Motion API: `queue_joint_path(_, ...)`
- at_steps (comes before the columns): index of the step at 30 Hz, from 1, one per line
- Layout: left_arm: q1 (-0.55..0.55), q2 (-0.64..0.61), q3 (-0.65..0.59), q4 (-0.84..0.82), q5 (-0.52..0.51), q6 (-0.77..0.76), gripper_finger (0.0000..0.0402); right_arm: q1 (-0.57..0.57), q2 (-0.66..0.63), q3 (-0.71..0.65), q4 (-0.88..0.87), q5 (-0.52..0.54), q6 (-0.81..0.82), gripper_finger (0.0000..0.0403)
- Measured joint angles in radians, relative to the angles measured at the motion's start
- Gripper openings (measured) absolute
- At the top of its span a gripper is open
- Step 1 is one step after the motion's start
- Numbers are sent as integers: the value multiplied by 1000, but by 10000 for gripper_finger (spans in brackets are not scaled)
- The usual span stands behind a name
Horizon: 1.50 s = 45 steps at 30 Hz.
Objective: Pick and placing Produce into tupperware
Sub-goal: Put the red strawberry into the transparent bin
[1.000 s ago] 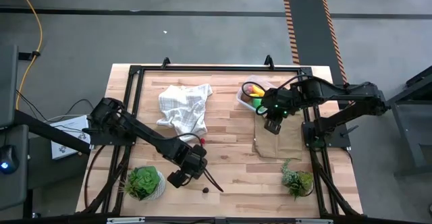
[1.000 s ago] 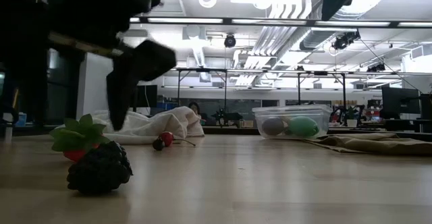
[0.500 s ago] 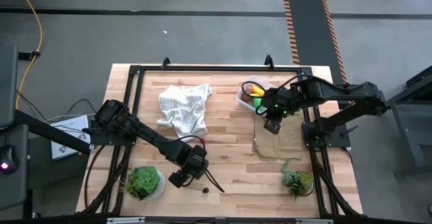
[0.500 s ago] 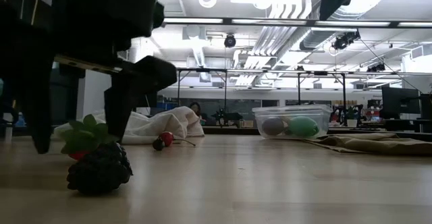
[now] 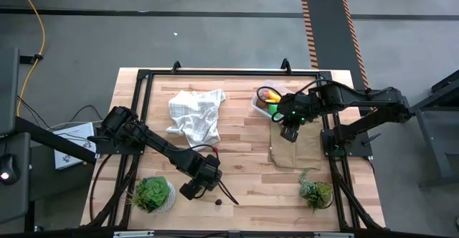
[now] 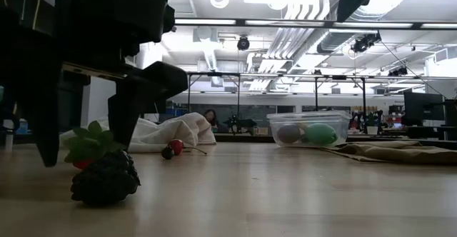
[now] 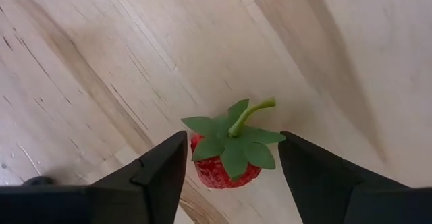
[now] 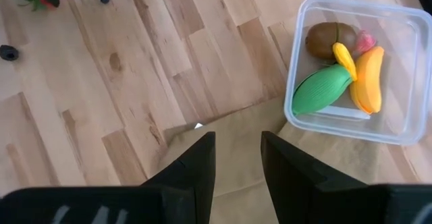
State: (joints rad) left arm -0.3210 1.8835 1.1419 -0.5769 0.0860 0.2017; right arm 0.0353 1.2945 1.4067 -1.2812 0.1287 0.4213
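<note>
Strawberry (image 7: 226, 151) sits between the left gripper's (image 7: 229, 158) open jaws, untouched; table (image 7: 101, 62) beneath.

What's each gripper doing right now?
Left gripper: open, fingers either side of the strawberry, not gripping it yet.
Right gripper: open, empty, over the brown cloth.

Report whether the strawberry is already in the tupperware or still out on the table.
Out. The strawberry lies on the wooden table between the left hand's open fingers, not yet gripped.
</note>
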Motion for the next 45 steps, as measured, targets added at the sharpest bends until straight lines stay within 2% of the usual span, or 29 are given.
queue_joint_path(20, 0, 0, 0, 0, 11, -27, 146, 0, 0, 0, 0, 3, -3, 110)
queue_joint_path(30, 0, 0, 0, -1, 11, -60, 156, 0, 0, 0, 16, 3, -3, 110)
queue_joint_path(35, 1, 0, 28, -29, 11, -77, 146, 0, 0, 0, 18, 5, -3, 110)
queue_joint_path(40, 17, -1, 56, -68, 3, -77, 140, -2, 0, 0, 18, 64, -1, 110)
queue_joint_path(45, 62, -1, 93, -112, 0, -79, 148, -11, 0, 0, 18, 72, -15, 110)
